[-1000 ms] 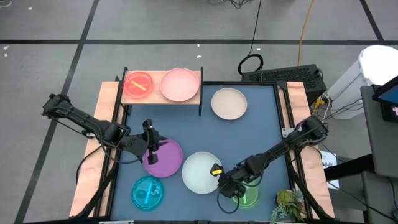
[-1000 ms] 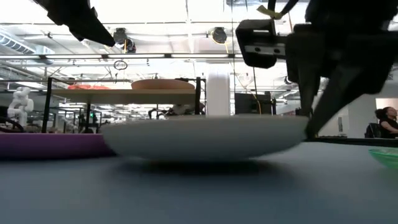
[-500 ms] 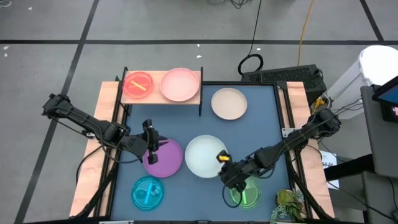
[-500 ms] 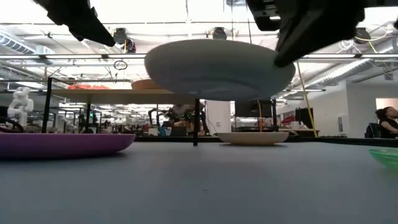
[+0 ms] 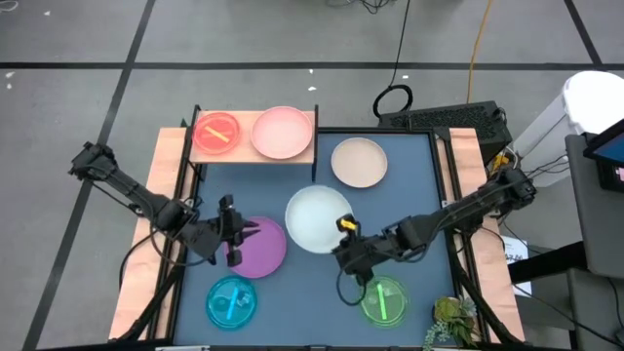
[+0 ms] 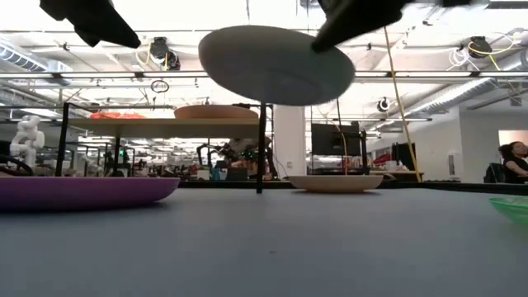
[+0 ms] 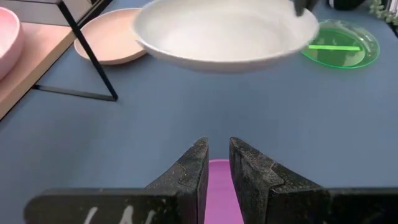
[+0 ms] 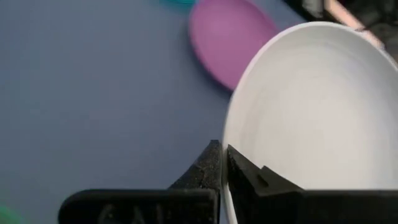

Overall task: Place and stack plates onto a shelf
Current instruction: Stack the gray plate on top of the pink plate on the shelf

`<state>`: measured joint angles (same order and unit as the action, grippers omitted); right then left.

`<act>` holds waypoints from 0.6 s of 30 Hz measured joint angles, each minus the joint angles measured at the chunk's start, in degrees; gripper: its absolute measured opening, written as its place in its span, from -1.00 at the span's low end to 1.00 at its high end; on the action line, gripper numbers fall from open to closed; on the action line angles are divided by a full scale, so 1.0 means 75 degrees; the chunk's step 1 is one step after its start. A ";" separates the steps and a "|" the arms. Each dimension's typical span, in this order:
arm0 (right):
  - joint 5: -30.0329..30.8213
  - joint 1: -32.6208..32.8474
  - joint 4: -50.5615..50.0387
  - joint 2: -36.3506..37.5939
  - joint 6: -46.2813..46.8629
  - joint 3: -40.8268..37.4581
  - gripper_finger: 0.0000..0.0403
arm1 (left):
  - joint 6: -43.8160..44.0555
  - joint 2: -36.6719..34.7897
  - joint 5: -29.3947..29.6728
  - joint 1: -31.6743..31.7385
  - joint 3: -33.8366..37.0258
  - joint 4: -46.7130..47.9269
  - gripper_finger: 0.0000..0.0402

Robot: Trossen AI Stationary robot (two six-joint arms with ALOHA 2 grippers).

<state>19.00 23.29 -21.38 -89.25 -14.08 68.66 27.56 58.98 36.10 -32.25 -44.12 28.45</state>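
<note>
Right pincer (image 5: 343,247) clamps the white plate (image 5: 319,218) by its rim, airborne, clearing the worktop (image 5: 409,195) for the shelf (image 5: 304,148); left pincer (image 5: 234,241) hovers slightly parted, empty.

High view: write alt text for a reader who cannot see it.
The right gripper holds a white plate by its rim above the blue table, while the left gripper hovers over a purple plate. The shelf carries a pink plate and a red plate.

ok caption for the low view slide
Right tool holds the white plate in the air by its rim, above the table, with the purple plate resting at left.
</note>
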 joint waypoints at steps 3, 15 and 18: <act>0.0262 -0.0252 -0.0349 -0.0003 -0.0190 0.0462 -1.00 | 0.0094 0.0000 0.0015 -0.0143 -0.0002 0.0000 -0.64; 0.0263 -0.1556 -0.1133 -0.0003 -0.0763 0.1969 -1.00 | 0.0171 0.0000 0.0434 -0.0542 0.0000 0.0003 -0.64; 0.0266 -0.1813 -0.1118 0.0000 -0.1019 0.2233 -1.00 | 0.0203 0.0000 0.0452 -0.0542 0.0000 0.0003 -0.64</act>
<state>20.99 9.69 -29.76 -89.25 -21.72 85.41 29.08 58.98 39.48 -36.32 -44.12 28.47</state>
